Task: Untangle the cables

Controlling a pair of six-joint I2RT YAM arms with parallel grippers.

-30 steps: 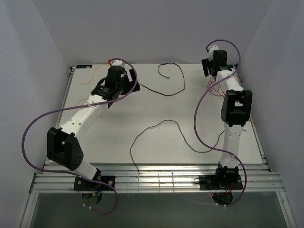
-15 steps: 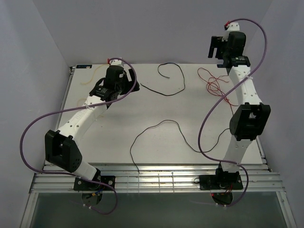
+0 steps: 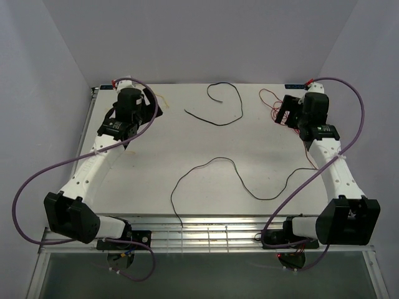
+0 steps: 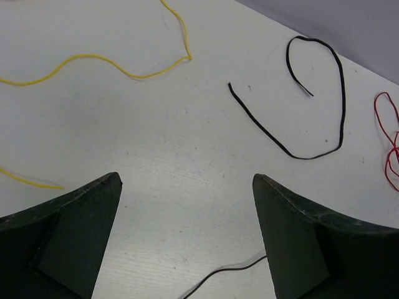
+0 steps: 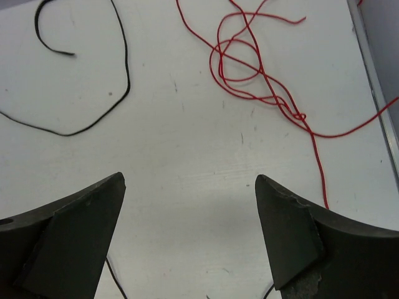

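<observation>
1. Long black cable: thin, one loose wavy line across the near-middle of the table. Its left end reaches the near rails.
2. Short black cable: far centre, curled like a hook, lying on its own.
3. Red cable: far right, looped over itself several times, with one small knot. One strand runs toward the right edge.
4. Yellow cable: far left, wavy. From above it's mostly hidden behind the left arm.
5. Left claw: jaws wide apart and empty, above bare table, yellow cable just beyond.
6. Right claw: jaws wide apart and empty, on the near side of the red tangle.
7. Room: the cables lie well apart except where the long black one meets a red strand near the right edge, with wide bare stretches between the near and far ones. Red sits close to the right edge, yellow near the far-left corner.
8. Table: flat, white, a few small specks. Pale lilac walls stand left, far and right.
</observation>
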